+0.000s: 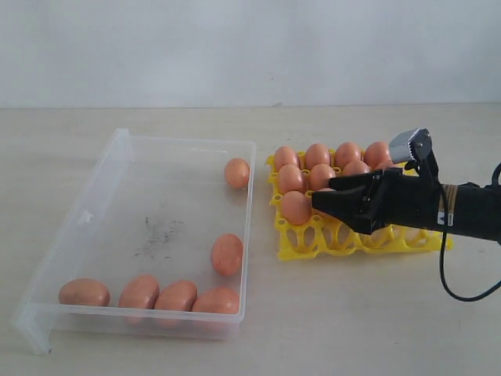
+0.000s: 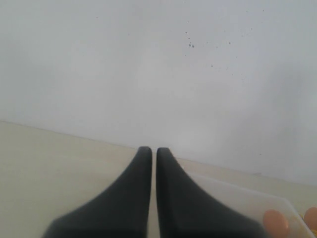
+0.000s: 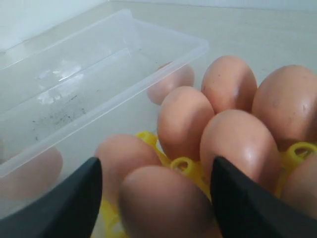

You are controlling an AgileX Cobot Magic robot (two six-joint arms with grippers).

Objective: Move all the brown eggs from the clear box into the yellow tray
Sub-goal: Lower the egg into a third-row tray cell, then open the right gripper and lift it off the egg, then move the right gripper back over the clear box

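Several brown eggs lie in the clear box (image 1: pixel 188 142): one at the far right corner (image 1: pixel 237 172), one by the right wall (image 1: pixel 227 254), and a row along the near wall (image 1: pixel 176 296). The yellow tray (image 1: pixel 313 243) holds several more brown eggs (image 1: pixel 295 207). My right gripper (image 1: pixel 321 202) hangs over the tray, open. Its fingers straddle one egg (image 3: pixel 163 203) that sits in a tray cup (image 3: pixel 185 166), with a gap on one side. My left gripper (image 2: pixel 154 148) is shut on nothing and is off to the side, out of the exterior view.
The box and tray stand side by side on a pale table (image 1: pixel 352 313) against a white wall. A black cable (image 1: pixel 450 290) loops down from my right arm near the tray's right edge. Dark specks mark the box floor (image 1: pixel 156 235).
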